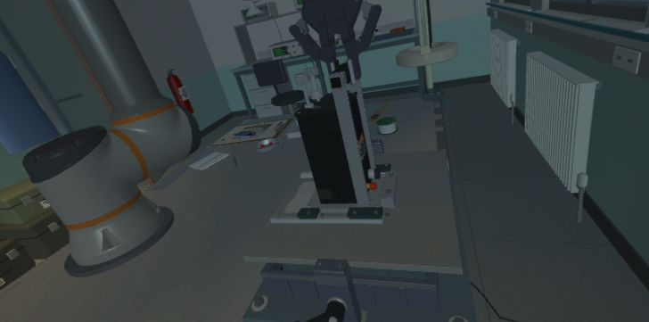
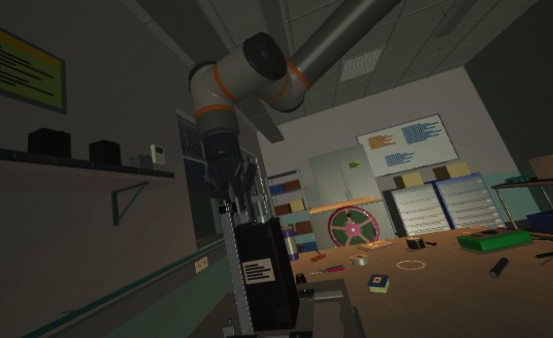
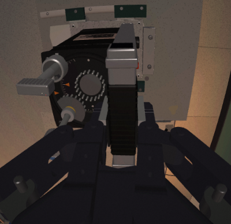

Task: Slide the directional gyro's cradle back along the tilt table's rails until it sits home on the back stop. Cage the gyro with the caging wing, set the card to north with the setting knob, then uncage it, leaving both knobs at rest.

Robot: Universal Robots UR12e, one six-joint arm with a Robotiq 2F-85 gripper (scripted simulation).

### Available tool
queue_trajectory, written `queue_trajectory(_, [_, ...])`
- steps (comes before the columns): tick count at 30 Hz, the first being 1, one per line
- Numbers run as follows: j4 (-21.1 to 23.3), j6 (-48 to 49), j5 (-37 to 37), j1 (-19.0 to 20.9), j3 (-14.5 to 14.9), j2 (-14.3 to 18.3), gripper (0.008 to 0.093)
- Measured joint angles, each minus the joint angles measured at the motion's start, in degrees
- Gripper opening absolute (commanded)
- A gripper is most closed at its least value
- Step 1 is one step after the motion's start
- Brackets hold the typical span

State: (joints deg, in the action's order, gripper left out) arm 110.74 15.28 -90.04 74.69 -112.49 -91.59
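Note:
The directional gyro (image 1: 329, 151) (image 2: 266, 272) is a black box in a grey cradle, standing steeply tilted on the tilt table (image 1: 338, 208). My gripper (image 1: 341, 65) (image 2: 232, 197) (image 3: 121, 137) is above it, closed on the cradle's ribbed black handle (image 3: 121, 102) (image 1: 341, 81) at the upper end. The gyro's face (image 3: 86, 85) shows a round card with tick marks and orange markers. The caging wing (image 3: 36, 86) (image 1: 303, 78) sticks out at the face's upper left, and the setting knob (image 3: 69, 112) (image 1: 314, 92) sits just below it.
A green tray (image 2: 493, 240) lies on the far bench, with a tape roll (image 2: 358, 260), a small square block (image 2: 378, 282) and a torch (image 2: 498, 266) nearer. A solder spool (image 1: 387, 125) and a clipboard (image 1: 254, 131) lie behind the table, and the arm's base (image 1: 104, 183) stands to the left.

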Motion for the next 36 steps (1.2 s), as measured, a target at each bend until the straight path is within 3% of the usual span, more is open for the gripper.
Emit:
queue_trajectory(13, [0.1, 0.0, 0.0, 0.0, -0.1, -0.1, 0.009])
queue_trajectory(32, [0.2, 0.0, 0.0, 0.0, -0.1, 0.0, 0.047])
queue_trajectory(36, [0.2, 0.0, 0.0, 0.0, -0.1, 0.0, 0.048])
